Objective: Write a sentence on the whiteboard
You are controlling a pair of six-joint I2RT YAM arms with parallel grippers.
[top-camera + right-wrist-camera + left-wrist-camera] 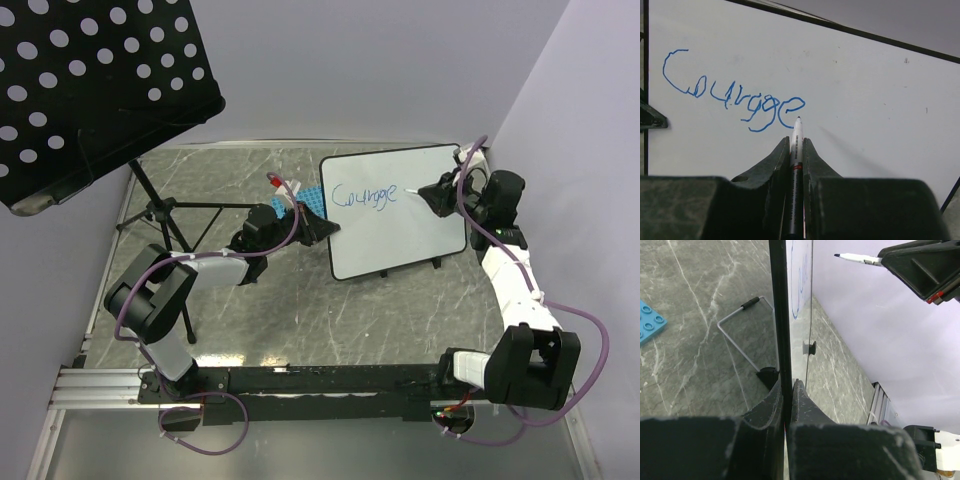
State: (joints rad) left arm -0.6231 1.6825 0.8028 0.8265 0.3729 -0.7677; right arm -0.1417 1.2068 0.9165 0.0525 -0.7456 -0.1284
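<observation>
The whiteboard (400,225) stands tilted on small black feet at the table's back right. Blue cursive "Courage" (364,195) is written on its upper left, and shows in the right wrist view (735,97). My right gripper (797,142) is shut on a white marker (796,150), tip just past the last "e"; from above it (425,192) sits over the board's upper right. My left gripper (787,390) is shut on the whiteboard's dark left edge (780,315); from above it (322,228) is at that edge. The marker (857,259) also shows in the left wrist view.
A blue studded building-block plate (297,212) lies left of the board, with a red-capped item (273,183) near it. A black perforated music stand (90,80) on a tripod (165,215) fills the back left. The board's wire stand (742,330) sits behind it.
</observation>
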